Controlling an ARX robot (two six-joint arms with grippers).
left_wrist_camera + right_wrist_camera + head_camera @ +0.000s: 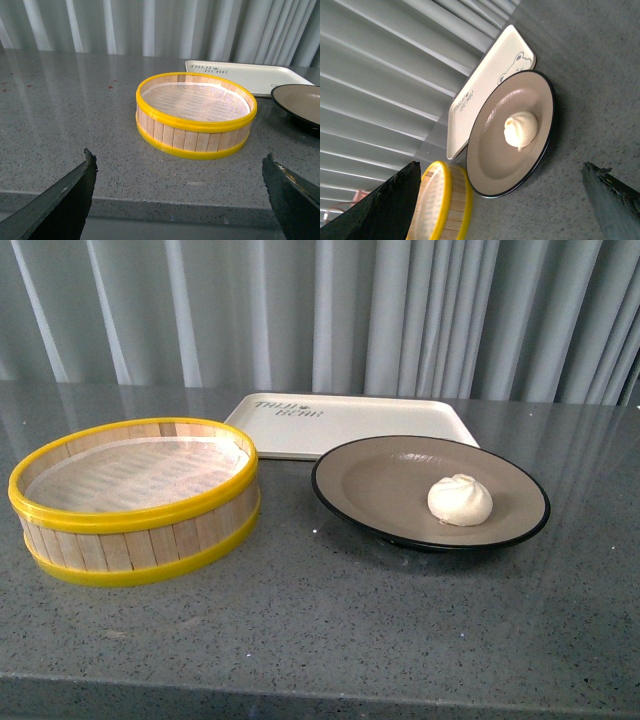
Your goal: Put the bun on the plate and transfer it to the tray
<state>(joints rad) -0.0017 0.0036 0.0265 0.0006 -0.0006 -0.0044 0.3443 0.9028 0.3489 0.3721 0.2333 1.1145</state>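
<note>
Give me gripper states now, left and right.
Left gripper: open, holding nothing.
Right gripper: open, holding nothing.

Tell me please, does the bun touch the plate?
Touching. The front view shows the bun resting on the tan inside of the plate, right of its middle.

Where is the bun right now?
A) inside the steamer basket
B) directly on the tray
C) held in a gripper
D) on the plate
D: the bun sits on the tan inside of the plate. The steamer basket holds no bun, and nothing lies on the part of the tray that shows.
</note>
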